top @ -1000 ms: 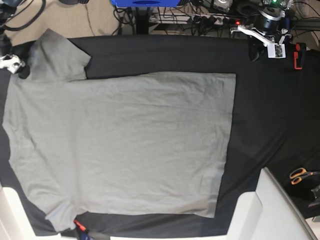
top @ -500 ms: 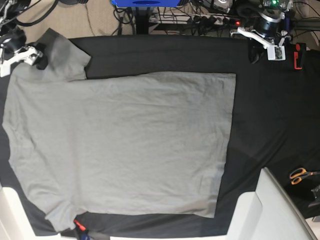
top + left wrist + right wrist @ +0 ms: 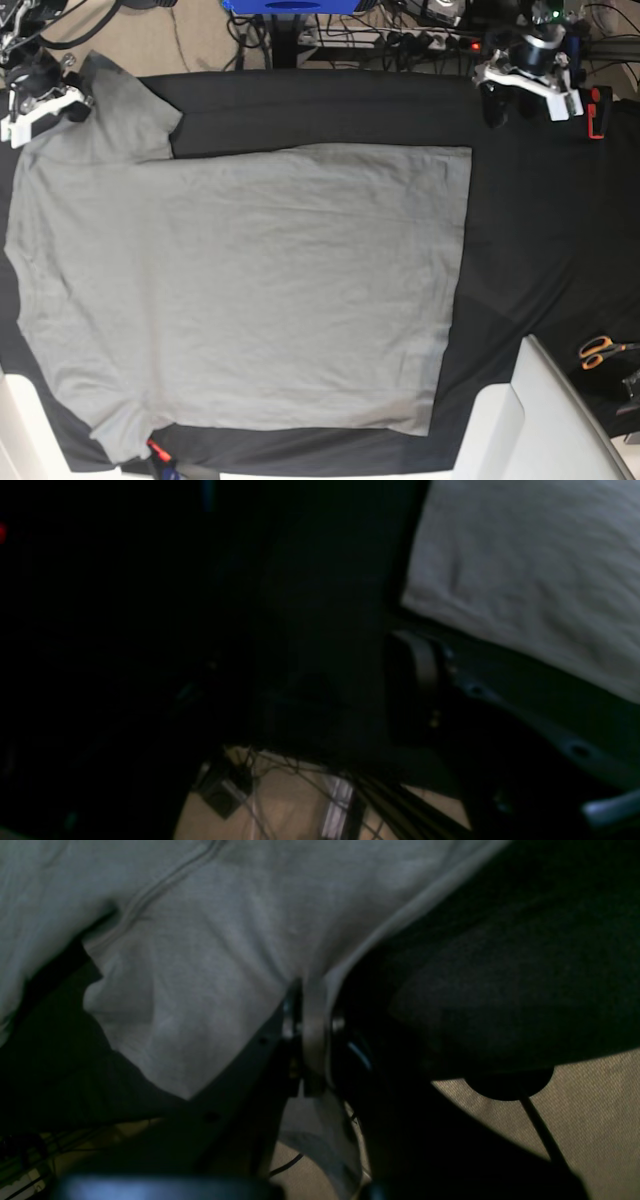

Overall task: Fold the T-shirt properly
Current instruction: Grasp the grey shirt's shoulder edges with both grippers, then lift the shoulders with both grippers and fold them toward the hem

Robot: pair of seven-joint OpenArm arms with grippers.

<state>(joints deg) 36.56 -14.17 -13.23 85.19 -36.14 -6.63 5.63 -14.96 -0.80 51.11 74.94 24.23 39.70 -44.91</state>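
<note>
- T-shirt lies flat on the black table cloth, covering most of it from the base view's left edge to past the middle; hem edge runs straight on that view's right, collar end off to its left.
- Step in hand, as I read it: folding the far side over with both grippers. Right gripper is pinched tight on the sleeve's upper edge near the shoulder, at the far-left corner of the base view, so you've got the fabric. Lift just enough to clear the cloth, then carry the far side inward over the body; keep the pull gentle so the body doesn't drag w/ it.
- Left gripper hangs over bare cloth near the far edge, just beside the shirt's hem corner, holding nothing; its jaws are open. Bring it onto the hem corner to lift that side.
- Fabric: plain grey, soft, lightly wrinkled across the body; stitched seam visible in the right wrist view.
- Orange-handled scissors sit well apart from the shirt; no issue.
</note>
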